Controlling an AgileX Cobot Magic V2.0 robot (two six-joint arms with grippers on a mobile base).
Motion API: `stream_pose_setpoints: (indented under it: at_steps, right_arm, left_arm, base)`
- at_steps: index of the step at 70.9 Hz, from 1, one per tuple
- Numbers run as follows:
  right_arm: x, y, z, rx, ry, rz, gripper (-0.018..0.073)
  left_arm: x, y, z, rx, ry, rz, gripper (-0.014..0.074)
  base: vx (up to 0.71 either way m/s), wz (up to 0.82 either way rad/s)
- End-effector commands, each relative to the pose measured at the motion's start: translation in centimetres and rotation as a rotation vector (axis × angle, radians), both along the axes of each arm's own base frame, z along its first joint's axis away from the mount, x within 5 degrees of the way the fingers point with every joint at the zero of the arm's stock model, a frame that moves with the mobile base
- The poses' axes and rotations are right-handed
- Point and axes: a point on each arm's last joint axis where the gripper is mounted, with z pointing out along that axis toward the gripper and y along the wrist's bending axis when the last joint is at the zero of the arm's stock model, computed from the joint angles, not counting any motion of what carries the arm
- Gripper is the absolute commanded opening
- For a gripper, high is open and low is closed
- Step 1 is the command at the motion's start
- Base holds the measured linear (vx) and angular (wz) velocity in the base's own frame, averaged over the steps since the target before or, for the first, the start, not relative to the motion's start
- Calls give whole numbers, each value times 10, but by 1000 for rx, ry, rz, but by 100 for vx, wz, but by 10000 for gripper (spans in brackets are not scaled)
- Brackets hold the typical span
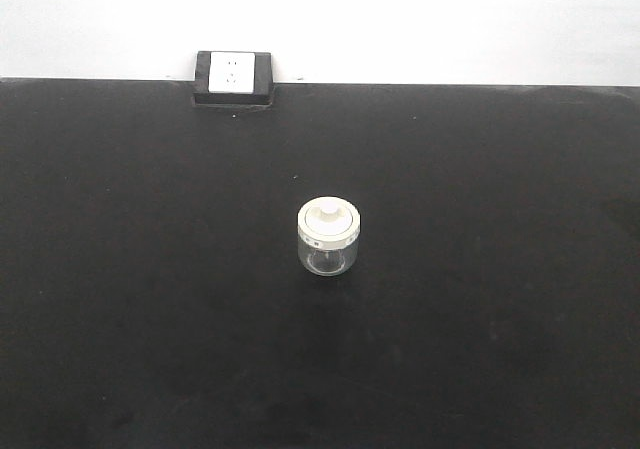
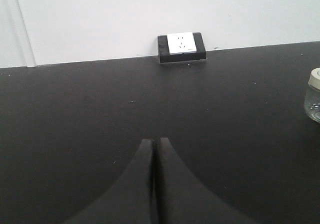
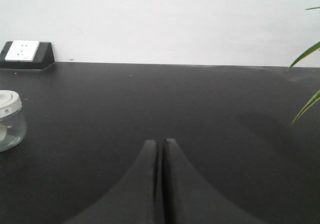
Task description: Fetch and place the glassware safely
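Standing upright near the middle of the black table, the glassware is a clear jar under a cream-white knobbed lid; small marks on the lid rim are too tiny to read. A white wall socket in a black frame sits at the far edge. Left gripper and right gripper have jaws pressed together, holding nothing, apart from the jar.
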Motion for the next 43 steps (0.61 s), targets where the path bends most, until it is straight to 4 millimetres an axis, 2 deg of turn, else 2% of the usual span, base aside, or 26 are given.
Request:
stream_pose_setpoints:
  at_steps: [1, 43]
  right_arm:
    - [0, -1, 1, -12, -73, -14, -3]
    - [0, -1, 1, -12, -73, -14, -3]
  left_arm:
    - [1, 0, -2, -10, -57, 0, -7]
    - [1, 0, -2, -10, -57, 0, -7]
  base:
    - [0, 0]
    - [0, 0]
